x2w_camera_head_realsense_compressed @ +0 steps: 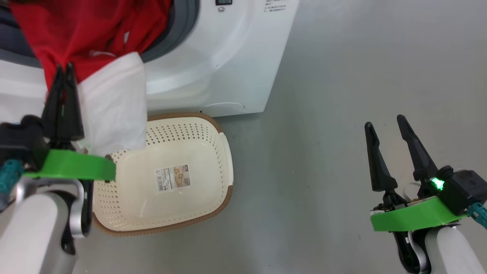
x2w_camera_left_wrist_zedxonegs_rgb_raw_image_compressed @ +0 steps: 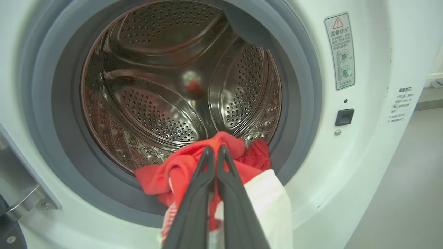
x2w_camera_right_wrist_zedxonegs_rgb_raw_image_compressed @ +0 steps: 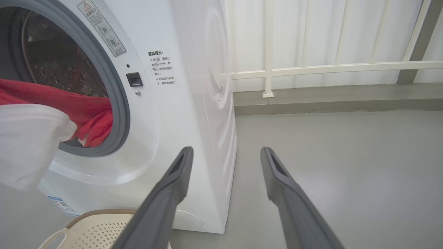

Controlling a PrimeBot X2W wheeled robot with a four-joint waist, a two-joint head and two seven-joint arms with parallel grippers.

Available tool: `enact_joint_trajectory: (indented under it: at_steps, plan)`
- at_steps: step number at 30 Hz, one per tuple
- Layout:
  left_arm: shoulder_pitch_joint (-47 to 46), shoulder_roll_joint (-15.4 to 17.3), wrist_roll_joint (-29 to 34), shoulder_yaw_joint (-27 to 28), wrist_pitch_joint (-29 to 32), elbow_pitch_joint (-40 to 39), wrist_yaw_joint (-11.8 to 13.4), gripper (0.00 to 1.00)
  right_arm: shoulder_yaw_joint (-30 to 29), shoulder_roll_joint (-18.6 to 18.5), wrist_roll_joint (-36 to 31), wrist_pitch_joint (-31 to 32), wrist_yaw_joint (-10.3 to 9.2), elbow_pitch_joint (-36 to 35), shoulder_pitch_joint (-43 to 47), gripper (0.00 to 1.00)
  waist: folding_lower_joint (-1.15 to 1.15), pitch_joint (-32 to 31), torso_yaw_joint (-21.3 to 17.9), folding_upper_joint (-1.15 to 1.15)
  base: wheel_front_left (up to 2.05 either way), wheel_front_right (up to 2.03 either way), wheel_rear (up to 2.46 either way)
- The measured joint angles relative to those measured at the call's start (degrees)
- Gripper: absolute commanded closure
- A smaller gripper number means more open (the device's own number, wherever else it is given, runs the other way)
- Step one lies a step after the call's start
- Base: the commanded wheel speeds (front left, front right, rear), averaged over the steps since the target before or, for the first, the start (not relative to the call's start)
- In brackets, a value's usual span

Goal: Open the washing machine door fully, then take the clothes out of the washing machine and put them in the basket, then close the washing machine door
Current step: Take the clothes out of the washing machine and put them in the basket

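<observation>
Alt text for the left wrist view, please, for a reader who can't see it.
The left gripper, jaws shut, pinches the clothes, red and white, which spill over the grey rubber ring of the washing machine. Behind them the steel drum looks otherwise empty.

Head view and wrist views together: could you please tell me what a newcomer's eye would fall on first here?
The bright red soft clothes with a white part spill from the big white boxy washing machine at the head view's upper left, pinched in the shut left gripper. Just below them sits the cream-white perforated plastic basket with its brown rim. At the lower right, the right gripper hangs open, holding nothing.
</observation>
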Motion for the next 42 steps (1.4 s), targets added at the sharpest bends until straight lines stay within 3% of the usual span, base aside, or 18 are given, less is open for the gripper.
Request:
enact_joint_trajectory:
  at_steps: [18, 31, 38, 42]
  plan:
    - [12.91, 1.63, -0.04, -0.56, 2.96, -13.89, 4.32, 1.00, -0.69, 0.01, -0.40, -0.01, 0.00, 0.25, 2.50, 0.00, 0.00, -5.97, 1.72, 0.00, 0.00, 0.00, 0.00]
    - [17.27, 3.36, 1.29, -0.43, 5.49, -26.27, 7.48, 1.00, -1.12, 0.01, -0.40, -0.01, 0.00, 0.27, 3.49, 0.00, 0.00, -8.34, 3.07, 0.00, 0.00, 0.00, 0.00]
    - [18.02, 3.28, 1.62, -1.02, 6.47, -27.24, 7.60, 1.00, -0.99, 0.01, -0.40, 0.00, 0.00, 0.22, 3.52, 0.00, 0.00, -8.36, 3.26, 0.00, 0.00, 0.00, 0.00]
    - [19.17, 1.75, 0.27, -2.31, 6.00, -23.31, 7.54, 1.00, -0.53, 0.02, -0.40, 0.00, 0.00, 0.18, 3.50, 0.00, 0.00, -7.70, 3.02, 0.00, 0.00, 0.00, 0.00]
